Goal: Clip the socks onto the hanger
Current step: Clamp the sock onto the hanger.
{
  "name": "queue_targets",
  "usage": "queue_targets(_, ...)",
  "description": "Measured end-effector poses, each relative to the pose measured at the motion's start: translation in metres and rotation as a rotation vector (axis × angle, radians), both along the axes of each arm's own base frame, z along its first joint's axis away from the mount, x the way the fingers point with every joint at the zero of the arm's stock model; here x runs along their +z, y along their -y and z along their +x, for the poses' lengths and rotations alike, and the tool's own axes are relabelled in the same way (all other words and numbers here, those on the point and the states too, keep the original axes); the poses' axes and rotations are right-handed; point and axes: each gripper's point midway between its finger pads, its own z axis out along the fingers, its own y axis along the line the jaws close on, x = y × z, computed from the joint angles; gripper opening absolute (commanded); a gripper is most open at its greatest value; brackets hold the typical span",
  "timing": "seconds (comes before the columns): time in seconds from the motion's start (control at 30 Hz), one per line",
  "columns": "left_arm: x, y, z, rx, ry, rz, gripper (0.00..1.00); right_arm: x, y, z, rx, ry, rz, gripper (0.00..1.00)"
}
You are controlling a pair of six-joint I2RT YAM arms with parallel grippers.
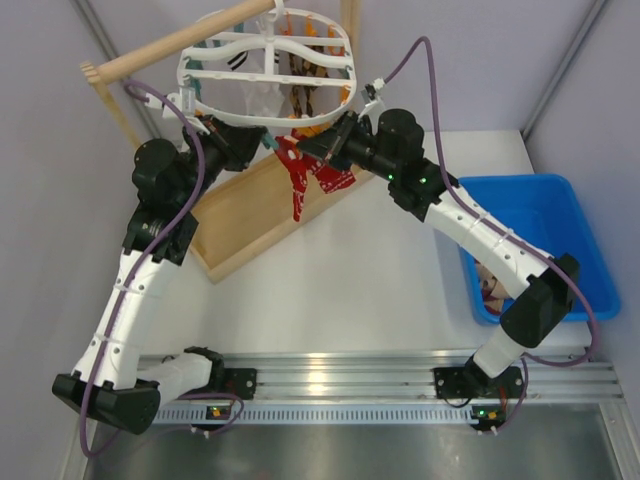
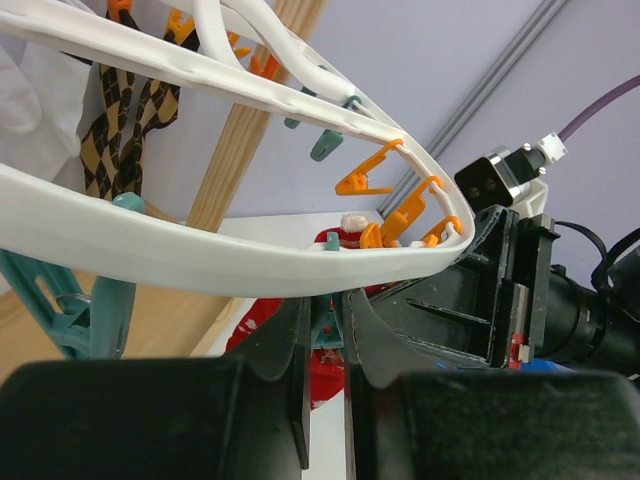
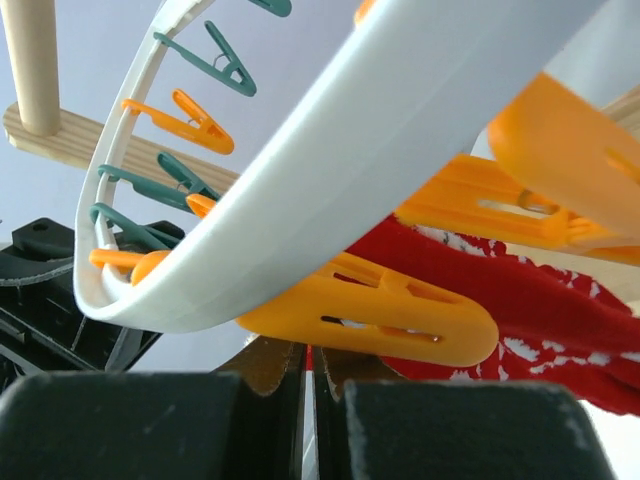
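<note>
**Sock hangs just right of the clip I'm holding**

Top view: both grippers meet under the near rim of the hanger (image 1: 215, 105). The sock (image 1: 300, 185) hangs with its long axis downward. Its top is at the right gripper (image 1: 306, 148), just to the right of the left gripper (image 1: 262, 143).

Left wrist: my jaws are drawn almost together on a teal clip (image 2: 326, 322) — pinching it, I judge. Red cloth shows just beyond, toward the right arm.

Right wrist: jaws pressed together with a sliver of sock nipped between them. The rest trails off under an orange clip (image 3: 380, 310).

The right arm carries the sock, so I'd nudge its top edge leftward into the teal clip's mouth.
</note>
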Motion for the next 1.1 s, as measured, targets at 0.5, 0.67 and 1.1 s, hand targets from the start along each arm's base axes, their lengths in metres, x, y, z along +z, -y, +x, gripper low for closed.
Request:
queue_targets(0.5, -0.009, -0.001, 0.005, 0.015, -0.027, 0.015, 0.00, 0.006, -0.004, -0.008, 0.040, -0.025, 0.037, 0.00)
queue_targets(0.67, -0.010, -0.001, 0.005, 0.015, -0.032, 0.016, 0.00, 0.027, -0.005, -0.009, 0.052, 0.003, 0.082, 0.00)
queue_targets(1.1, -0.012, -0.003, 0.003, 0.018, -0.037, 0.009, 0.49, 0.037, -0.005, -0.012, 0.076, 0.024, 0.102, 0.00)
